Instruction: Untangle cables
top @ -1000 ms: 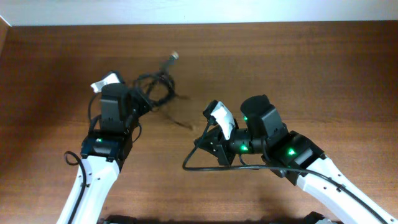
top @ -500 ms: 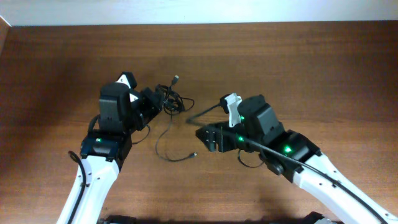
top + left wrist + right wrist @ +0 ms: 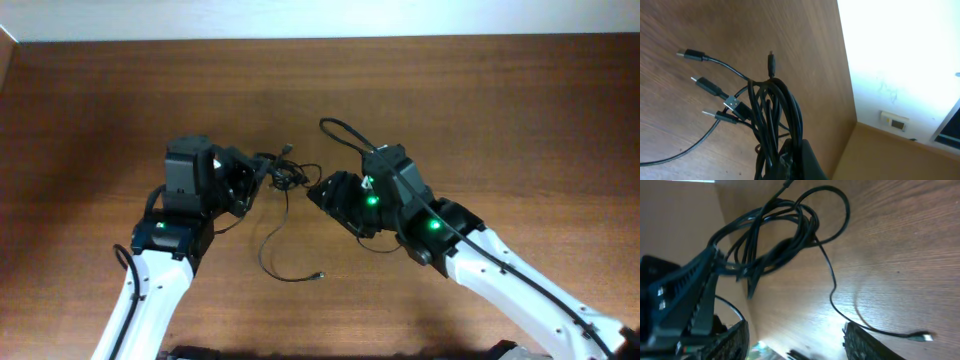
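Cables (image 3: 278, 172) hung in a tangled black bundle over mid-worktop between two robot arms, seen here from overhead. Nearest the front edge, the white left arm (image 3: 150, 285) and right arm (image 3: 510, 285) reached in from the two lower corners. Just ahead of them, one loose strand (image 3: 266, 245) dropped from the bundle and curved across the wood to a small plug (image 3: 318, 276), which lay by itself on the worktop (image 3: 480, 100). Farther in, the left jaws were clamped shut on the bundle's left side. The left wrist view showed looped cords rising from the grip and several plug ends (image 3: 705, 85) sticking out to one side over the wood. The bundle hung well above the surface. Facing it from the right, the right jaws stood apart and gripped nothing, close beside the bundle. In the right wrist view the loose strand ran down across the wood ahead of the two spread fingers (image 3: 735, 340), and its plug lay off to one side of them. Beyond the bundle, a black lead (image 3: 340, 130) arched up from the right arm's wrist over the bare wood. At the far edge, the brown worktop met a pale wall (image 3: 300, 20).
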